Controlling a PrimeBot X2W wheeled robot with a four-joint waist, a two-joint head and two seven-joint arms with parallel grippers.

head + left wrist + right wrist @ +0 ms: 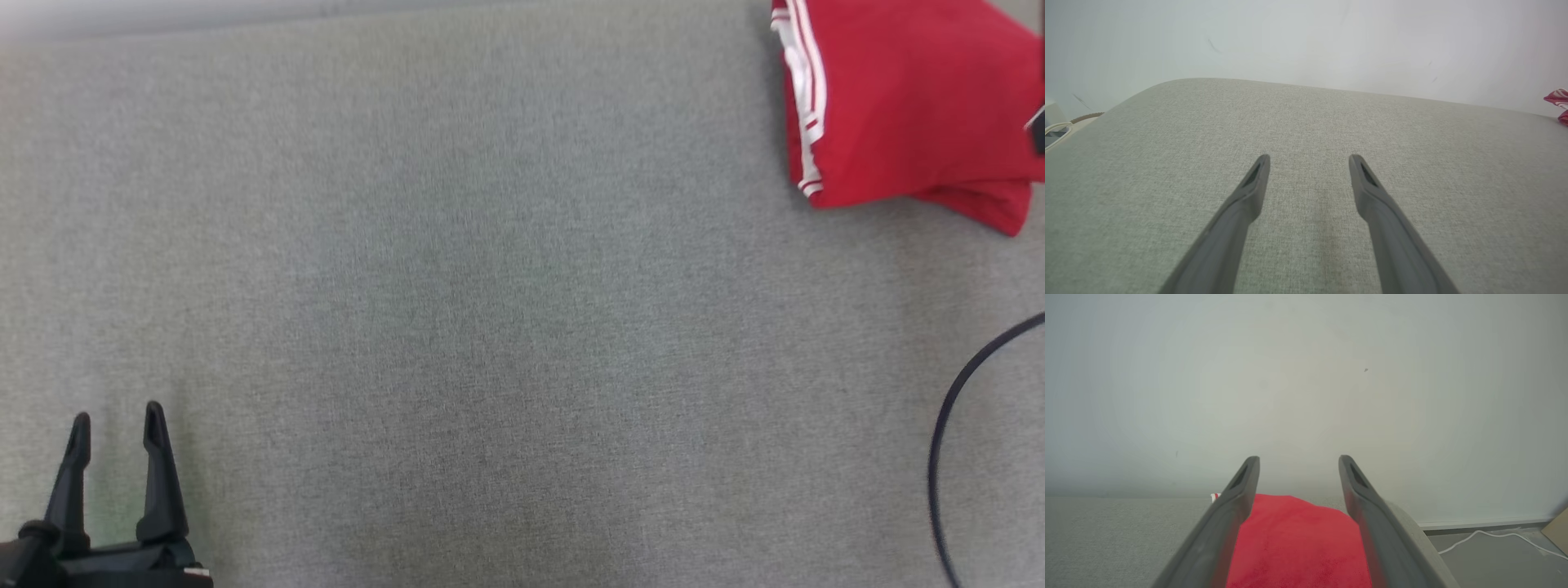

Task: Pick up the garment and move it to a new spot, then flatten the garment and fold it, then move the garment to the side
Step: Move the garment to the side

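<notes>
At the far right of the grey surface, the folded red garment lies flat. Right gripper hovers over it, spread wide and empty; left gripper is wide too, well apart.

A dark cable curves over the grey fabric surface at the right.

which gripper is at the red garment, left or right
The right gripper: the red garment shows between its open jaws in its wrist view. The left gripper, also open, hangs over bare grey cloth far from it.
</notes>
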